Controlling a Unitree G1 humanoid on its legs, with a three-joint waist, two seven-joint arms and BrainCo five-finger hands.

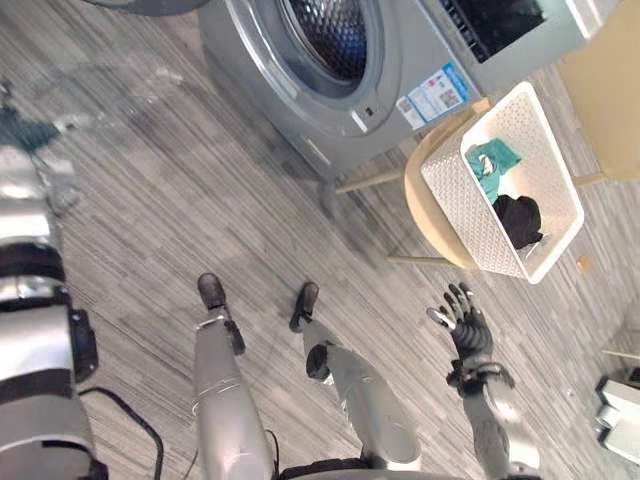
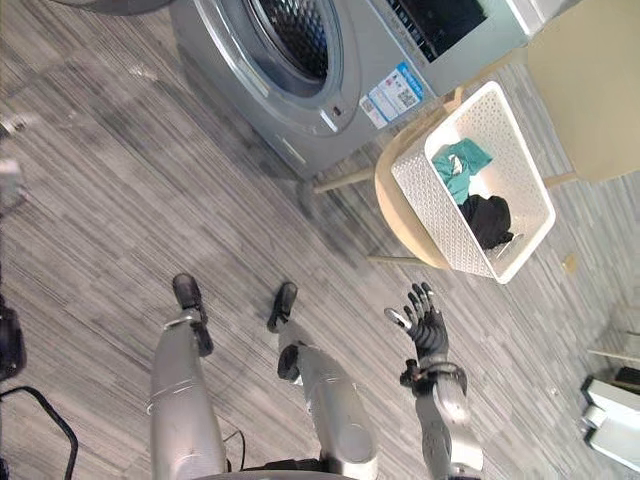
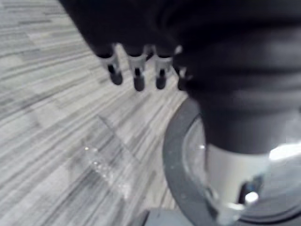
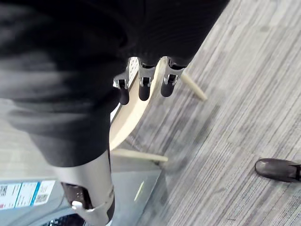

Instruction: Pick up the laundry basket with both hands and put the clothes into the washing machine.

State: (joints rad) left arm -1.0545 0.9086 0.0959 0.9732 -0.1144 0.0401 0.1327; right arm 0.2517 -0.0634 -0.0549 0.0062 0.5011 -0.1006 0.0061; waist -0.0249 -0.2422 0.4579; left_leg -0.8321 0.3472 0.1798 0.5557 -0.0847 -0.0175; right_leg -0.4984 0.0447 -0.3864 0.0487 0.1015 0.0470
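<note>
A white perforated laundry basket (image 1: 545, 170) rests on a beige round chair (image 1: 432, 200), to the right of the washing machine (image 1: 290, 110). A teal garment (image 1: 490, 162) and a black garment (image 1: 520, 220) lie inside it. The machine's drum (image 1: 330, 40) stands open. My right hand (image 1: 462, 322) hovers over the floor below the chair, fingers spread and open, well short of the basket. In the right wrist view its fingers (image 4: 143, 87) point at the chair seat (image 4: 134, 115). In the left wrist view my left hand's fingers (image 3: 136, 75) hang relaxed over the floor, holding nothing.
The machine's round glass door (image 3: 186, 160) is swung open beside my left hand. A second beige piece of furniture (image 1: 610, 90) stands at the far right. A grey-white object (image 1: 620, 410) sits at the lower right. Grey striped floor (image 1: 150, 200) lies in front of the machine.
</note>
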